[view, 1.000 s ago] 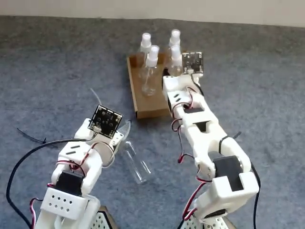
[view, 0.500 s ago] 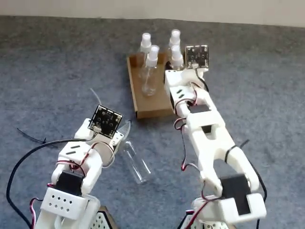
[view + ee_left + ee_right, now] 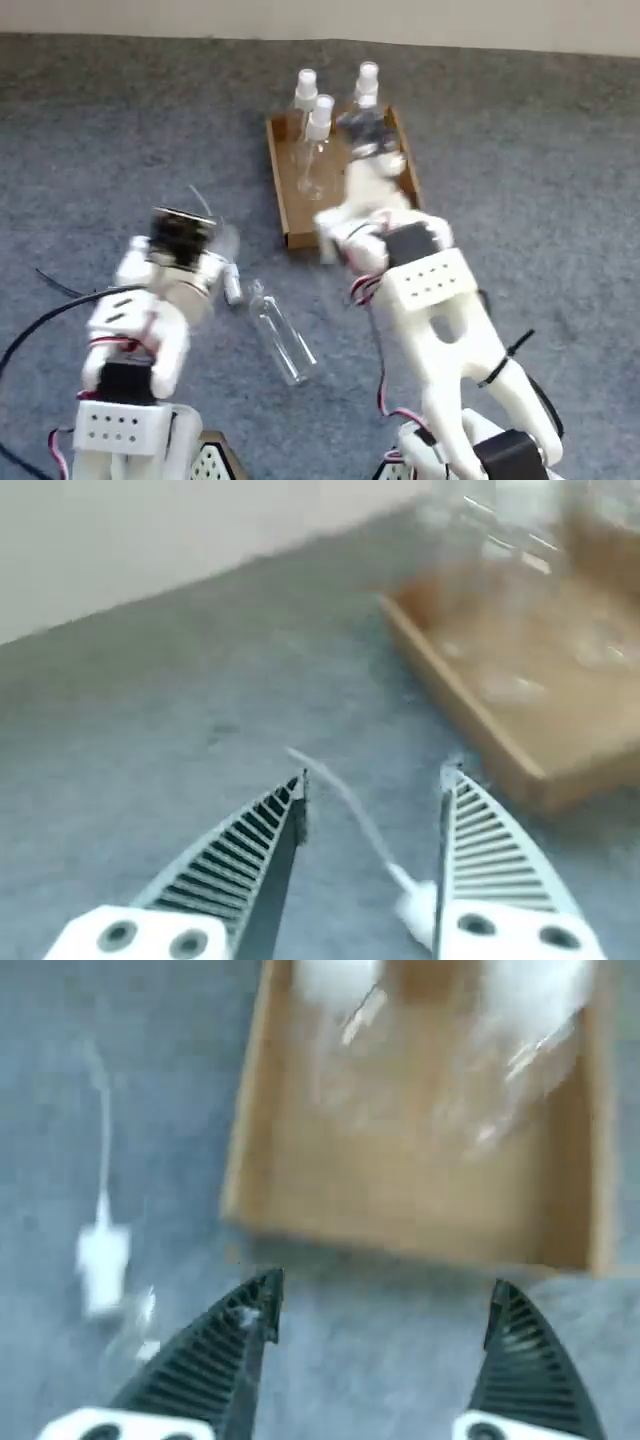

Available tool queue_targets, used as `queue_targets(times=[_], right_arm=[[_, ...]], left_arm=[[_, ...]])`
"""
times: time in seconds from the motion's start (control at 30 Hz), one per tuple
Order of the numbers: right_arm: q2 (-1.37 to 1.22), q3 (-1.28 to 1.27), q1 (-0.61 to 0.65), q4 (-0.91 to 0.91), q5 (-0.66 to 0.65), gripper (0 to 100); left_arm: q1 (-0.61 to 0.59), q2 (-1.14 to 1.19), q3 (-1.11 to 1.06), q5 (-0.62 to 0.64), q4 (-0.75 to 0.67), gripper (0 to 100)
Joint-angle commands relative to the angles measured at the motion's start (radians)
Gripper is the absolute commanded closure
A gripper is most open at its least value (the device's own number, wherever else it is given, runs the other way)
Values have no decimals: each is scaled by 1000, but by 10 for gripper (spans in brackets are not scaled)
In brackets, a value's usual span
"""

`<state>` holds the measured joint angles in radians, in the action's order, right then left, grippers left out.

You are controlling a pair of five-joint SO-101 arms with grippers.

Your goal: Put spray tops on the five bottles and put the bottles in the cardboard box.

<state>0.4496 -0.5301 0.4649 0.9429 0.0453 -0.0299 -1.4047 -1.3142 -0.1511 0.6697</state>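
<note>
Bottle (image 3: 282,340) of clear plastic, with no top on it, lies on its side on the grey desk (image 3: 120,120), between the two arms and a little behind the left claw (image 3: 375,778). This claw is part open and grips nothing. The loose spray top (image 3: 415,908) lies on the desk below its fingers. The thin tube of the spray top points forward.

Ahead of the left claw, to the side of the other arm, is the cardboard box (image 3: 280,190). Capped bottles (image 3: 320,120) stand upright in its far part. The right arm reaches over the near part of the box and covers some of them, so their number is not sure.

The right claw (image 3: 386,1283) is part open and empty. It hangs just before the near wall of the box, and the spray top lies well off to its side.
</note>
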Motion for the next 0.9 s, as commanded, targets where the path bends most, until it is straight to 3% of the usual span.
queue_targets(times=[0.0, 0.13, 0.37, 0.57, 0.77, 0.87], right_arm=[[-28, 59, 189, 127, -2, 745], [-137, 65, 297, 145, 87, 745], [-312, 136, 367, 131, 103, 743], [-420, 163, 415, 74, 103, 743], [-479, 163, 417, 41, 107, 746], [-486, 163, 415, 24, 189, 775]], left_arm=[[-222, 51, 105, -9, -32, 803], [-401, 242, 180, -133, -48, 803], [-657, 641, 429, -198, -71, 803], [-688, 814, 490, -238, -75, 803], [-688, 835, 489, -238, -77, 803], [-688, 835, 489, -238, -77, 803]])
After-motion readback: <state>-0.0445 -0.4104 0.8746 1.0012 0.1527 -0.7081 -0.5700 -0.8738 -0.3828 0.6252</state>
